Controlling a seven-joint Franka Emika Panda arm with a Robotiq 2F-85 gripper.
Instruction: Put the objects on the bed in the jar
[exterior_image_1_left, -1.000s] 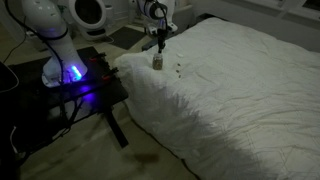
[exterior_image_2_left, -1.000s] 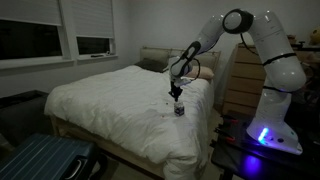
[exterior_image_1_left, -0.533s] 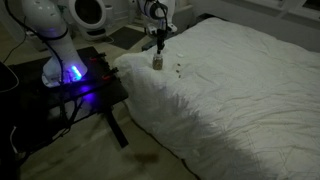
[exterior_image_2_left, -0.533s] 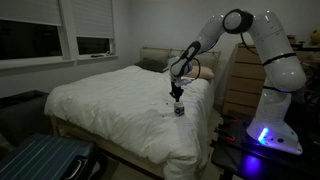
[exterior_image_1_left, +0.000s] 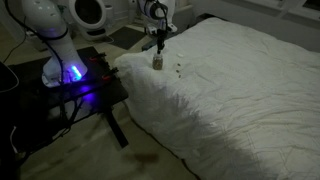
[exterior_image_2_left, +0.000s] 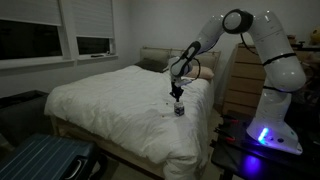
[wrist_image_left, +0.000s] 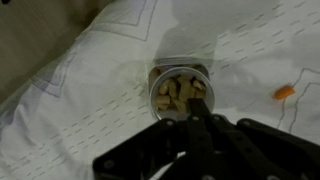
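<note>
The jar (wrist_image_left: 180, 88) stands upright on the bed's white quilted cover (wrist_image_left: 80, 100), with several tan bits inside it. My gripper (wrist_image_left: 196, 104) hangs right above the jar's mouth, its dark fingers pressed together, shut, with nothing visible between them. A small orange object (wrist_image_left: 285, 93) lies on the cover to the right of the jar. In both exterior views the gripper (exterior_image_1_left: 159, 46) (exterior_image_2_left: 177, 96) sits just over the jar (exterior_image_1_left: 157, 62) (exterior_image_2_left: 180, 110) near the bed's edge. A few tiny dark objects (exterior_image_1_left: 178, 69) lie beside the jar.
The robot's base with a blue light (exterior_image_1_left: 70, 72) (exterior_image_2_left: 262, 135) stands on a black table (exterior_image_1_left: 85, 95) next to the bed (exterior_image_1_left: 240, 90) (exterior_image_2_left: 110, 100). A pillow (exterior_image_2_left: 152, 60) lies at the head. A blue suitcase (exterior_image_2_left: 40, 160) stands by the foot.
</note>
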